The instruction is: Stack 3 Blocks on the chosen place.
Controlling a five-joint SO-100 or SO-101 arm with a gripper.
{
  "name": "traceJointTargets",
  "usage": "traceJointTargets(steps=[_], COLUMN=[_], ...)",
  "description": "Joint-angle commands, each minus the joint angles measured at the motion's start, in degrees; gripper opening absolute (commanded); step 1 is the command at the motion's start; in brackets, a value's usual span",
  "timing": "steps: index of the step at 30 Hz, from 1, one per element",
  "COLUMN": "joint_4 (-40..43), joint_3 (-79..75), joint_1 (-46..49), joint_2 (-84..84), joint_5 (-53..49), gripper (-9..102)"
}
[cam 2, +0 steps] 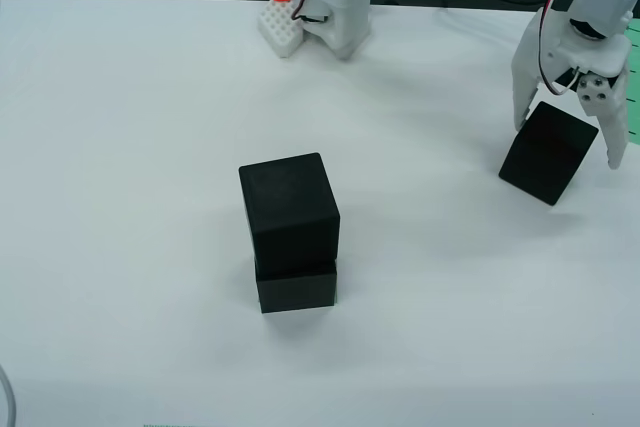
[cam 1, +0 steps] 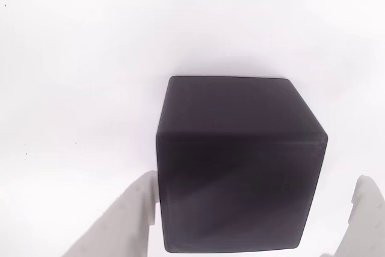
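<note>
Overhead view is showing two blocks (cam 2: 290,232) sitting stacked mid-counter (cam 2: 130,147), while rightward the gripper (cam 2: 567,142) is straddling the third block (cam 2: 548,153) with fingers spread (stiff, likely light, matte faces giving fair purchase), best pinched across opposite flat sides.

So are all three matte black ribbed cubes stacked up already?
No, the stack holds two cubes; the third cube sits apart, between the white gripper's fingers.

White table (cam 2: 130,147), black blocks (cam 2: 290,237) on it
</note>
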Motion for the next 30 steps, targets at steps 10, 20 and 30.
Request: traceJointTargets(steps=[10,20,30], joint_4=[-0.09,-0.09,-0.09], joint_3=[-3.96,-1.23,8.17], joint_1=[-0.88,-0.70,9.76], joint_2=[-3.08,0.44,15.73], joint_5=[0.53,0.88,0.62], gripper=[32,21,21])
